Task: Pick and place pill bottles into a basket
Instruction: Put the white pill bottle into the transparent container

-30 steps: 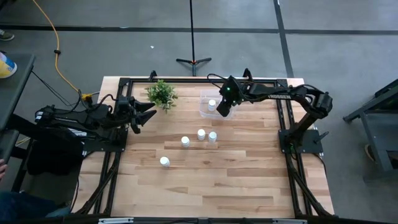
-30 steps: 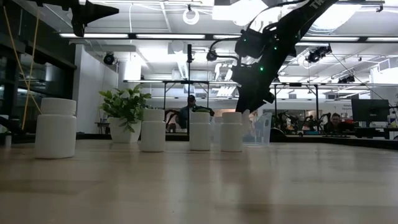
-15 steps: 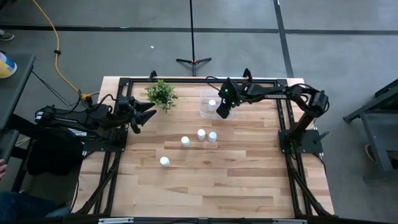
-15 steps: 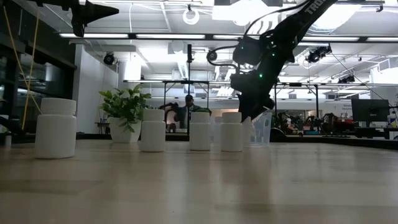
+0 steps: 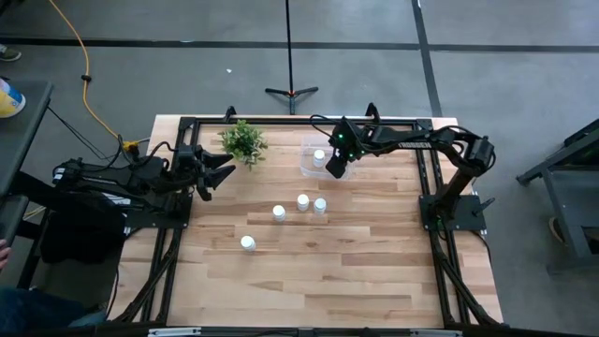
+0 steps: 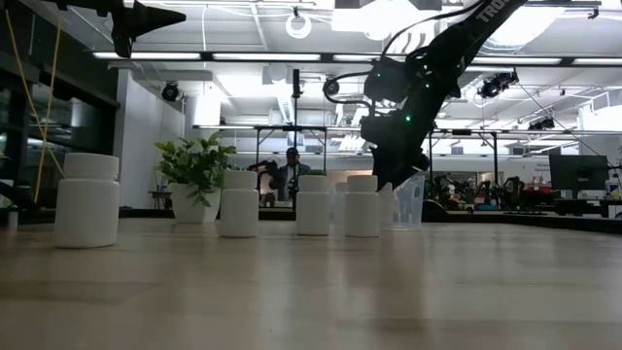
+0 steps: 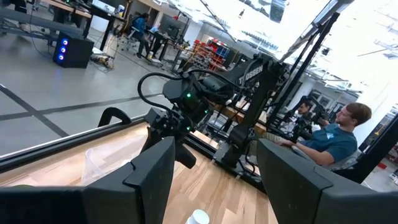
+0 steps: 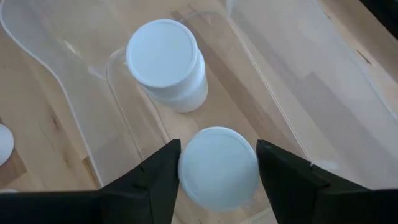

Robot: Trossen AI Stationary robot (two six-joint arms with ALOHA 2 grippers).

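Observation:
The clear basket (image 5: 309,148) stands at the table's far middle, next to the plant. One white pill bottle (image 8: 166,62) stands upright inside it on its base. My right gripper (image 5: 335,165) reaches down into the basket and has opened around a second pill bottle (image 8: 217,167). Several more bottles stand upright on the table: two together (image 5: 302,201) (image 5: 320,206), one (image 5: 279,212) to their left, and one (image 5: 247,243) nearer. My left gripper (image 5: 223,172) is open and empty above the table's left edge. My right gripper is open around the bottle at two opposite sides of its cap (image 8: 217,163), one finger (image 8: 155,180) on each side. The fingers point down from above. The bottle is upright inside the basket; whether its base rests on the basket's floor, I cannot tell.
A small green potted plant (image 5: 243,141) stands left of the basket at the far edge. The black frame rails (image 5: 178,234) run along the table's left and right sides. People sit in the room beyond the table (image 7: 336,134).
My right gripper has gone down into the basket with the bottle, then stopped. The bottle stays upright between its opened fingers.

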